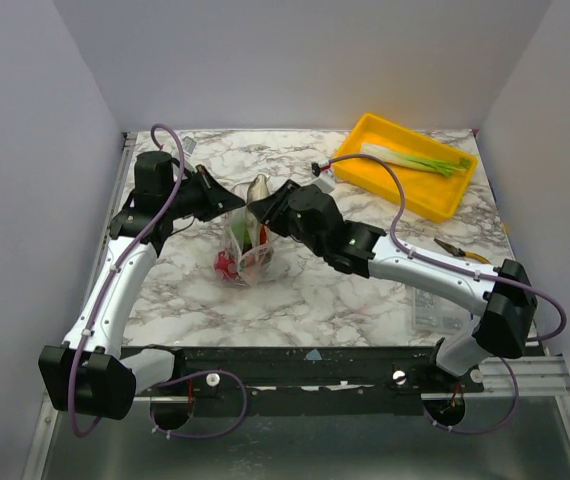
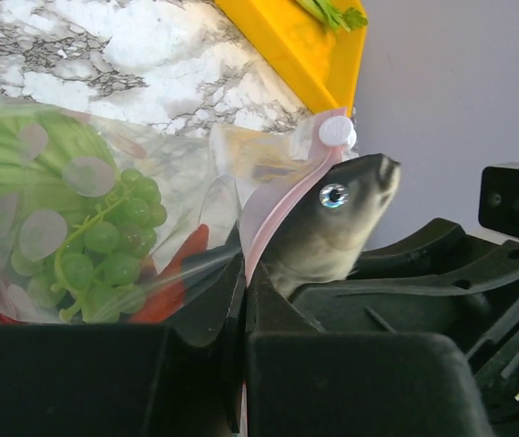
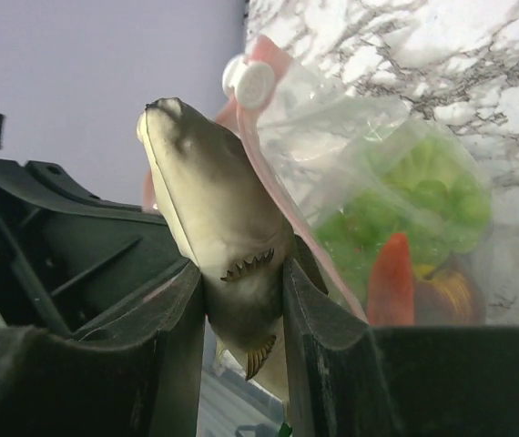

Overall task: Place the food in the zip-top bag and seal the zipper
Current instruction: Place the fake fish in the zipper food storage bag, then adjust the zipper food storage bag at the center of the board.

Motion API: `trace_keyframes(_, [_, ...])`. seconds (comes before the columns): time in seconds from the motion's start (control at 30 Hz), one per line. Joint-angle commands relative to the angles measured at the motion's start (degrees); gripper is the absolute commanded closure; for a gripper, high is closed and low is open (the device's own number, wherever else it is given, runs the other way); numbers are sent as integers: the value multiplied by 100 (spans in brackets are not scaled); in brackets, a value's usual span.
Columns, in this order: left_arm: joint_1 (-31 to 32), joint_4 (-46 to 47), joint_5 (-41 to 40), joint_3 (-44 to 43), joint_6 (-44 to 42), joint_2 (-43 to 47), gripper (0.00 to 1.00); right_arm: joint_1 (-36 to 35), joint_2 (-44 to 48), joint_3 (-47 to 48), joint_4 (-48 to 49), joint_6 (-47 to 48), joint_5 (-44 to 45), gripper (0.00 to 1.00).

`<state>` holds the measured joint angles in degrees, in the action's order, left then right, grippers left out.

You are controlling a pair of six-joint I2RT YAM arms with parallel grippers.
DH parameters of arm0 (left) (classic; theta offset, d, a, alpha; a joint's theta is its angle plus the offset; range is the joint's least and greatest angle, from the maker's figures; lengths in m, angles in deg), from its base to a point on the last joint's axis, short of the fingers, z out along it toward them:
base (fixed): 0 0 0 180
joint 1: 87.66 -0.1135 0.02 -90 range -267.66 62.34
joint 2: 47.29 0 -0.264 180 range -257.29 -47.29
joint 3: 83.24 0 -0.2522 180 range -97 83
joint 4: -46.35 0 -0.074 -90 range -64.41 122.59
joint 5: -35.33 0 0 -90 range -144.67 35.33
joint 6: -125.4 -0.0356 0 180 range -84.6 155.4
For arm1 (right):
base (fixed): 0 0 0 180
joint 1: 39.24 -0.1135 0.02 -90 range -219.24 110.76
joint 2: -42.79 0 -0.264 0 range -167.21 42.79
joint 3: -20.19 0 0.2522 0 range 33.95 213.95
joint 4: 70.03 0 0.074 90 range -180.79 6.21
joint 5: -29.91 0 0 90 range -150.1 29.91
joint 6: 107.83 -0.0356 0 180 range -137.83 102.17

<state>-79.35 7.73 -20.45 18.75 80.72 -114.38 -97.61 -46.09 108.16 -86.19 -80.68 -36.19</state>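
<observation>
The zip-top bag (image 1: 244, 256) hangs above the marble table with green grapes (image 2: 114, 246), a green leafy piece and red pieces (image 3: 391, 278) inside. My left gripper (image 1: 233, 206) is shut on the bag's mouth edge, with the pink zipper (image 2: 278, 214) clamped between its fingers (image 2: 244, 273). A white slider (image 2: 335, 130) sits at the strip's end. My right gripper (image 1: 265, 215) is shut on a grey toy fish (image 3: 214, 209), held head up against the bag's mouth (image 3: 241, 282). I cannot tell whether its tail is inside. A leek (image 1: 415, 160) lies in the yellow tray.
The yellow tray (image 1: 350, 150) stands at the back right. A tool with yellow and red handles (image 1: 461, 250) lies just behind the right arm. A rigid clear compartment box (image 1: 433, 310) sits at the near right. The two grippers are almost touching.
</observation>
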Motion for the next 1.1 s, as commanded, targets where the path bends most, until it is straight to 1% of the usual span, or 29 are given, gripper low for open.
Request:
trace_keyframes(0.0, [-32,237,23,-79,54,196,100,-43,-213,296,-766,-77,-179,82])
trace_keyframes(0.1, [-27,230,-20,-79,47,188,100,-50,-263,384,-868,94,-206,69])
trace_keyframes(0.2, [-32,245,7,-79,47,145,100,-52,-365,634,-1078,434,-324,50])
trace_keyframes(0.27, [-27,238,23,-79,49,133,100,-52,-358,744,-1056,844,-465,39])
trace_keyframes(0.33, [-32,228,15,-79,25,144,100,-56,-431,1070,-1350,1278,-611,33])
trace_keyframes(0.37, [-30,214,19,-79,14,141,100,-52,-474,1265,-1528,1460,-688,32])
trace_keyframes(0.43, [-32,163,19,-101,-30,157,100,-52,-473,1524,-1887,1814,-701,31])
trace_keyframes(0.5, [-32,129,19,-113,-58,168,100,-54,-333,1525,-1902,2270,-850,31])
trace_keyframes(0.53, [-32,113,18,-121,-81,170,100,-52,-257,1570,-1951,2588,-927,31])
trace_keyframes(0.6, [-32,103,25,-130,-100,161,100,-52,-184,1693,-2011,3339,-1346,31])
trace_keyframes(0.63, [-30,98,30,-132,-105,155,100,-56,-162,1789,-2198,3645,-1371,32])
trace_keyframes(0.7, [-31,86,65,-136,-113,144,100,-47,-71,1838,-2437,4100,-1114,32])
trace_keyframes(0.77, [-32,78,79,-128,-124,147,100,-35,-55,1888,-2716,4338,-425,34])
trace_keyframes(0.87, [-31,58,84,-132,-153,144,100,153,-102,1831,-2761,4550,-226,38])
trace_keyframes(0.97, [-30,13,135,-156,-184,133,100,483,-95,1561,-2445,4535,-653,41])
trace_keyframes(1.03, [-27,-41,168,-190,-248,130,100,590,-81,1346,-2100,4635,-1277,44])
trace_keyframes(1.07, [-31,-88,175,-215,-287,140,100,598,-106,1310,-1995,4638,-1426,45])
